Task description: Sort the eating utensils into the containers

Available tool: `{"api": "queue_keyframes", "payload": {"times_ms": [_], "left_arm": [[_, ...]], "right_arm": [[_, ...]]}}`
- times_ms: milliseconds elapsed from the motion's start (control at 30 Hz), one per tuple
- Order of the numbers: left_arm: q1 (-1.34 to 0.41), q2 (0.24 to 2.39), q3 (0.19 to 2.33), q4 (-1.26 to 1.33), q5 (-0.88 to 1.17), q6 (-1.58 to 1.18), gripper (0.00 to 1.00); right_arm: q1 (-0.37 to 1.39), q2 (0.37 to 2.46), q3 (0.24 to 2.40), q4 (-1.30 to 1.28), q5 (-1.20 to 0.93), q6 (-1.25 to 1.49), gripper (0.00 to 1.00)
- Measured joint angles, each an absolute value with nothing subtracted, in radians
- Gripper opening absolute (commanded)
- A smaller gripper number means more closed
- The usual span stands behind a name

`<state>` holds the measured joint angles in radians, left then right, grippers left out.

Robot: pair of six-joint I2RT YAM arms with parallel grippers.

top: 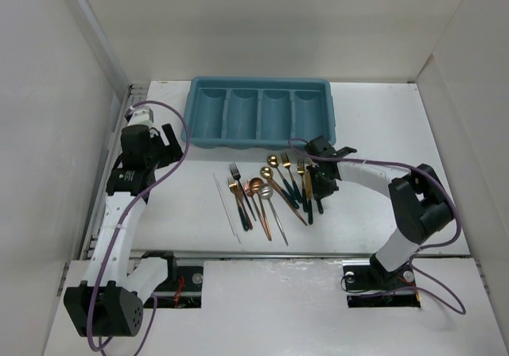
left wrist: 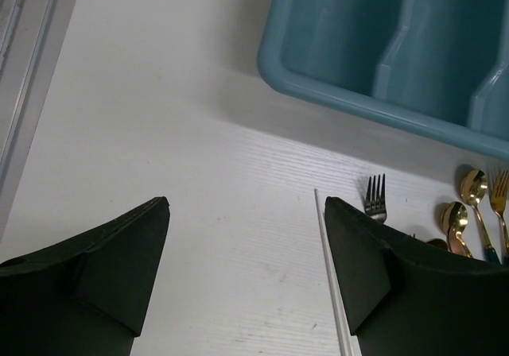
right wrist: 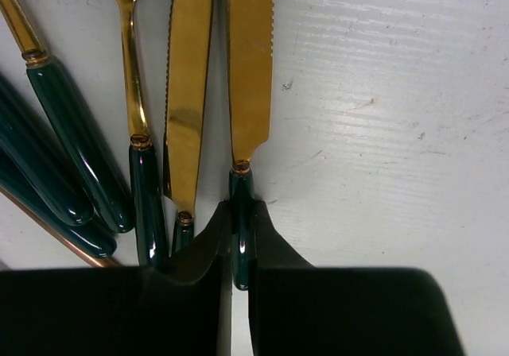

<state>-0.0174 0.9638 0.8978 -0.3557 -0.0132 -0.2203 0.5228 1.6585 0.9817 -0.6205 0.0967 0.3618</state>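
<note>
Near the tray (top: 262, 144), the right end effector (right wrist: 241, 222) grips a knife (right wrist: 249, 62) by its handle; the left end effector (left wrist: 246, 211) gapes empty.

Glossy gold-metal knife (right wrist: 250, 70), smooth plastic tray (top: 262, 81)

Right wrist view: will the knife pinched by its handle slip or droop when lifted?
Knife looks rigid metal: probably no flex. Glossy handle may slip in the right tool. Held by the handle alone, blade could tip.
</note>
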Motion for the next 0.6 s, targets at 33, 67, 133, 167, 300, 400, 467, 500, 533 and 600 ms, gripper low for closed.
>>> {"api": "queue_keyframes", "payload": {"times_ms": [33, 67, 133, 167, 300, 400, 467, 500, 533, 600], "left_arm": [[-0.017, 0.964, 0.898, -0.356, -0.014, -0.22, 0.77], [-0.017, 0.964, 0.898, -0.356, -0.014, -0.22, 0.77], [-0.017, 0.964, 0.898, -0.356, -0.017, -0.22, 0.77], [-0.017, 0.964, 0.898, -0.356, -0.017, -0.221, 0.77], [-0.016, 0.964, 0.898, -0.356, -0.017, -0.22, 0.77], [-0.007, 0.964, 0.898, -0.355, -0.017, -0.22, 0.77], [0.001, 0.964, 0.898, -0.355, -0.017, -0.22, 0.77], [0.004, 0.964, 0.898, -0.355, -0.017, -0.22, 0.77], [0.007, 0.964, 0.898, -0.355, -0.017, -0.22, 0.77], [0.01, 0.965, 0.898, -0.355, -0.019, -0.22, 0.77]], "right_arm": [[0.523, 1.657, 0.981, -0.621, 0.097, 0.36, 0.0], [0.525, 1.653, 0.979, -0.622, 0.098, 0.353, 0.0], [0.535, 1.639, 0.97, -0.628, 0.115, 0.339, 0.0], [0.557, 1.623, 0.969, -0.655, 0.141, 0.328, 0.0], [0.625, 1.53, 0.983, -0.736, 0.18, 0.3, 0.0], [0.652, 1.419, 1.058, -0.801, 0.187, 0.284, 0.0], [0.651, 1.366, 1.152, -0.813, 0.188, 0.275, 0.0], [0.647, 1.353, 1.203, -0.805, 0.191, 0.27, 0.0], [0.64, 1.349, 1.258, -0.796, 0.195, 0.263, 0.0], [0.619, 1.379, 1.369, -0.759, 0.193, 0.248, 0.0]]}}
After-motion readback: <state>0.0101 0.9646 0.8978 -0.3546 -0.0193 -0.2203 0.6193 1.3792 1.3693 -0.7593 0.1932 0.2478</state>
